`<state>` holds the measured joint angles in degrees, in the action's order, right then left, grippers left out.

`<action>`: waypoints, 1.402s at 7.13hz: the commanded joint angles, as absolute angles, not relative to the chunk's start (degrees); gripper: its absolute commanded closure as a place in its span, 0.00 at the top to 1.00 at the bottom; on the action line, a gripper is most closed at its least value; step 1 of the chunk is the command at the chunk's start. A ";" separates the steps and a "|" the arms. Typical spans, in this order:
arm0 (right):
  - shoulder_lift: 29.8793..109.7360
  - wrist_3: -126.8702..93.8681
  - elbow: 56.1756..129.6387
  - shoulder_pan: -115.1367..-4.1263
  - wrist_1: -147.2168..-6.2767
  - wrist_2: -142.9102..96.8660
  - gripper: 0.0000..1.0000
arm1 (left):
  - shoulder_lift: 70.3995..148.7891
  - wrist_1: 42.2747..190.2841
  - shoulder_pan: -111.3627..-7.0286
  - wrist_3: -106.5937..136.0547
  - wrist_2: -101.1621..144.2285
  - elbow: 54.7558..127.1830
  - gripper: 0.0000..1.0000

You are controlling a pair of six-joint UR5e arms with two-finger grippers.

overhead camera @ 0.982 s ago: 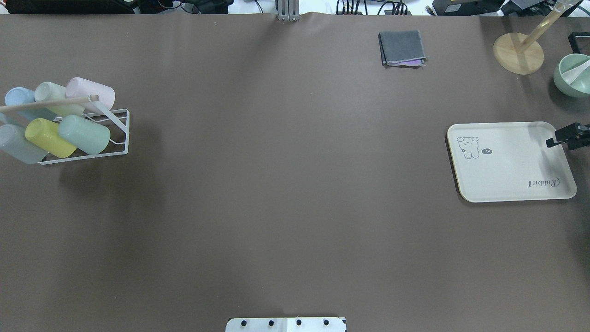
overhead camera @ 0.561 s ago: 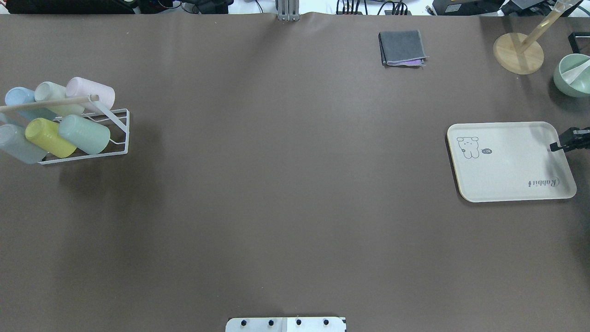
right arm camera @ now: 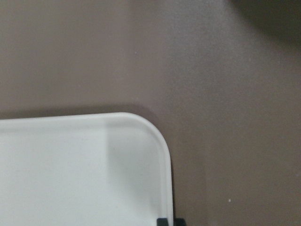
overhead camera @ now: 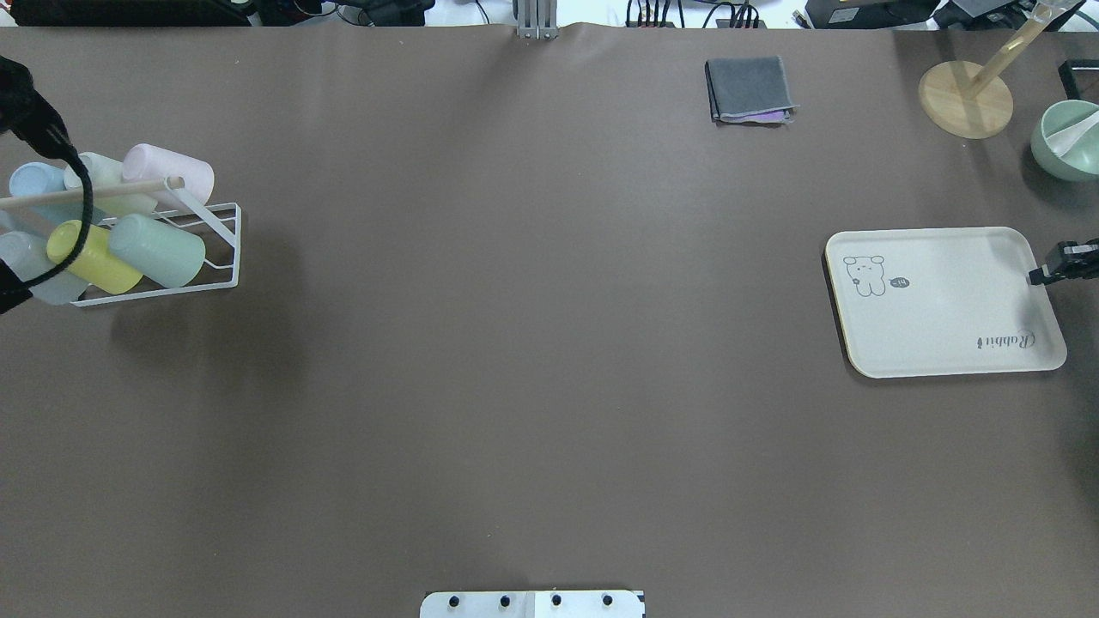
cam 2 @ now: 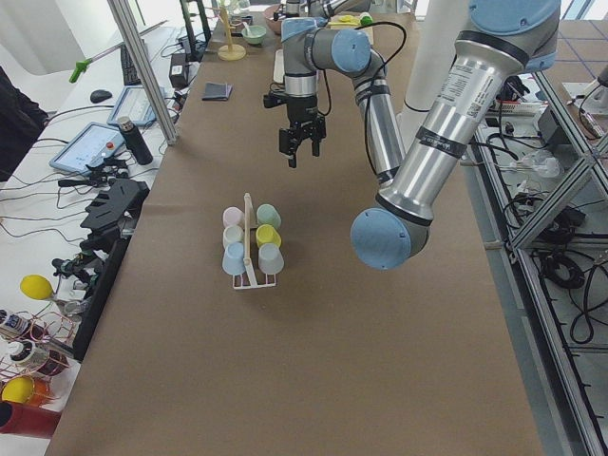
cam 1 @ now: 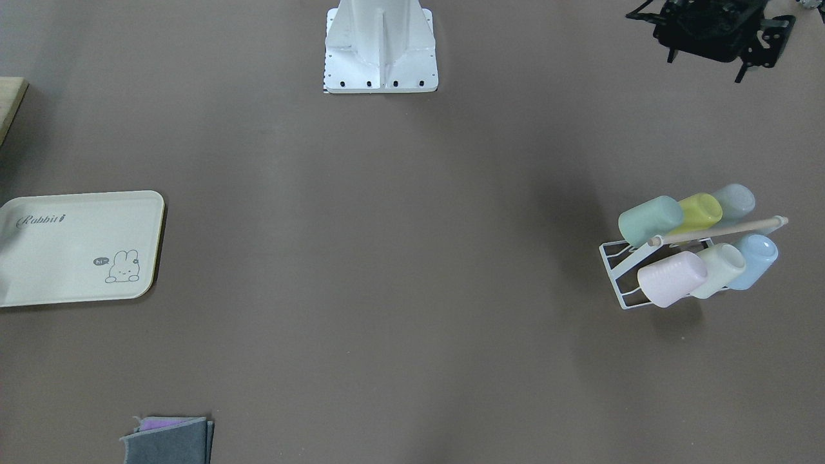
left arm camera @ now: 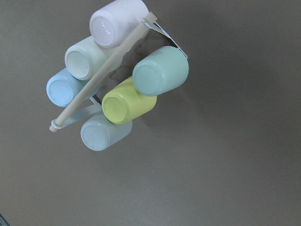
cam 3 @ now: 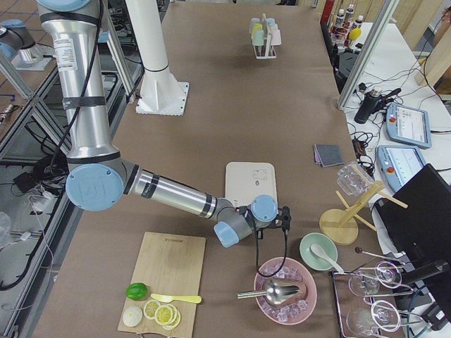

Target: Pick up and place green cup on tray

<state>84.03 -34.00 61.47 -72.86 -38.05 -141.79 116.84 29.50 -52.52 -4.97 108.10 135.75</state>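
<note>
The green cup (overhead camera: 159,249) lies on its side in the white wire rack (overhead camera: 219,249) at the table's left, nearest the rack's open end; it also shows in the front view (cam 1: 650,220) and the left wrist view (left arm camera: 161,75). My left gripper (cam 1: 707,67) hangs high above the table beside the rack, open and empty (cam 2: 302,152). The tray (overhead camera: 944,300) lies flat at the table's right and holds nothing. My right gripper (overhead camera: 1035,276) is at the tray's right rim; its tips (right arm camera: 169,221) sit close together on either side of that rim (right arm camera: 165,155).
The rack also holds a yellow-green cup (overhead camera: 90,256), a pink, a cream and two bluish cups under a wooden rod (overhead camera: 86,192). A folded grey cloth (overhead camera: 749,88), a wooden stand (overhead camera: 966,99) and a green bowl (overhead camera: 1069,137) stand at the back right.
The tray has shifted slightly left and turned a little. My right gripper has closed further at the tray's right rim. The left arm's cable has come in at the left edge.
</note>
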 commanded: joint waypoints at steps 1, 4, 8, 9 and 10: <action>83.85 -34.01 61.61 -72.69 -38.06 -141.85 0.00 | 118.12 30.49 -43.35 -3.16 100.39 133.79 0.98; 82.88 -36.54 67.03 -70.07 -39.02 -142.29 0.00 | 116.12 36.44 -33.67 -3.07 83.24 133.08 0.98; 77.27 -55.17 79.94 -58.66 -43.38 -140.12 0.00 | 106.37 44.91 -19.63 -3.95 61.14 132.36 0.98; 74.21 -56.67 84.07 -54.53 -49.94 -137.40 0.00 | 103.30 45.17 -16.29 -7.00 54.56 132.36 0.98; 68.79 -56.69 88.11 -50.84 -60.97 -132.50 0.00 | 101.88 45.09 -14.95 -10.77 49.88 131.84 0.98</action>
